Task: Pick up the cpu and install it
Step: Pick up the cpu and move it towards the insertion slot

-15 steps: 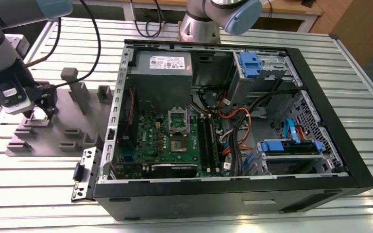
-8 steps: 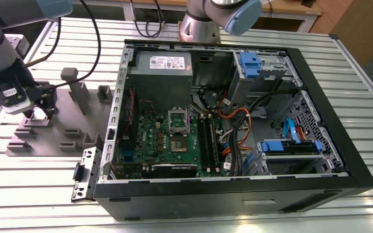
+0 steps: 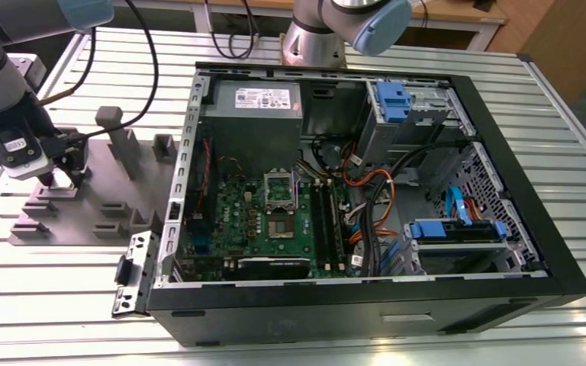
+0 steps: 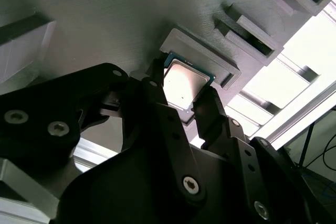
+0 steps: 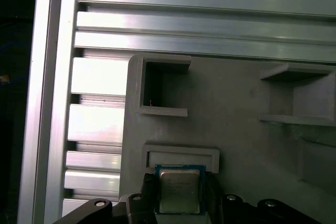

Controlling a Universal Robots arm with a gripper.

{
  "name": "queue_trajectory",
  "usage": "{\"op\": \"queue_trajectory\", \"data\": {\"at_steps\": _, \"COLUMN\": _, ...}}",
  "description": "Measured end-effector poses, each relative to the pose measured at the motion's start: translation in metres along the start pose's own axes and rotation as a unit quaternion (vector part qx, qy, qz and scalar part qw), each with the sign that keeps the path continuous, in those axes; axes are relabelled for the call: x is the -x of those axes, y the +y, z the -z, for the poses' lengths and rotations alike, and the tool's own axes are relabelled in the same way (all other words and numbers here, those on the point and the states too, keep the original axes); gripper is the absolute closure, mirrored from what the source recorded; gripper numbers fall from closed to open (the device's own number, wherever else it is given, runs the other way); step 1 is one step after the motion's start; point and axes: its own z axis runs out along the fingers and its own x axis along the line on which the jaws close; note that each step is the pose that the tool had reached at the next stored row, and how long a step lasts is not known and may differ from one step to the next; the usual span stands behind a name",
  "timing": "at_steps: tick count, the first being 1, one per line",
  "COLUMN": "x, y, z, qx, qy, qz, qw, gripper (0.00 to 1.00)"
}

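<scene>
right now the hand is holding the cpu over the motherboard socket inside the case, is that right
Not quite. The hand does grip the cpu between its fingers, but it is over the gray fixture tray on the exterior view's left, outside the computer case, not over the motherboard socket. The exterior view shows this.
</scene>
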Motion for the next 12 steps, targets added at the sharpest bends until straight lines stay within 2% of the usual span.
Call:
{"op": "queue_trajectory", "data": {"at_steps": 7, "x": 0.0000, "y": 0.0000, "z": 0.0003, "qx": 0.0000, "qy": 0.0000, "qz": 0.000, "qw": 1.00000, "gripper": 0.53}}
{"op": "queue_trajectory", "data": {"at_steps": 12, "x": 0.0000, "y": 0.0001, "z": 0.0032, "qx": 0.0000, "qy": 0.0001, "qz": 0.000, "qw": 1.00000, "gripper": 0.53}}
